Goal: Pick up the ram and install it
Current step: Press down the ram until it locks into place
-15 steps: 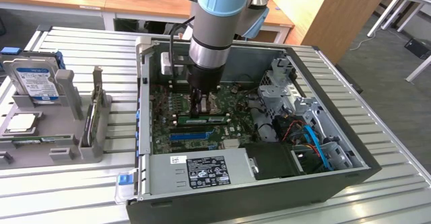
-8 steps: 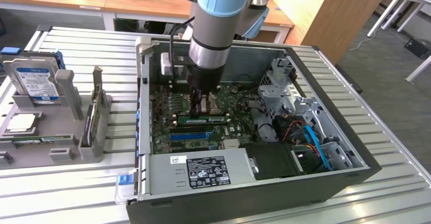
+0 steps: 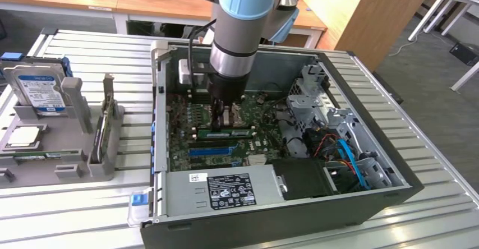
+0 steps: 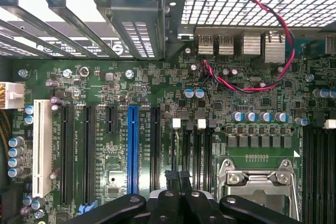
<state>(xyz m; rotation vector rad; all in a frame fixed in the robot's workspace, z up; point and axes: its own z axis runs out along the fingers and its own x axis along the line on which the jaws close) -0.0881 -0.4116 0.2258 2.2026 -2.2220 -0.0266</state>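
The ram, a thin green stick with a white label, stands on edge in a memory slot of the motherboard inside the open computer case. My gripper reaches straight down into the case with its tips at the ram's top edge, near the end towards the exterior view's left. In the wrist view my gripper has its black fingers pressed together, shut, right over the row of dark memory slots. Whether the tips touch the stick I cannot tell.
Silver power supply fills the case's near side; the drive cage and blue cables are at the exterior view's right. A grey fixture beside the case holds a hard drive. A blue slot and the CPU socket flank the memory slots.
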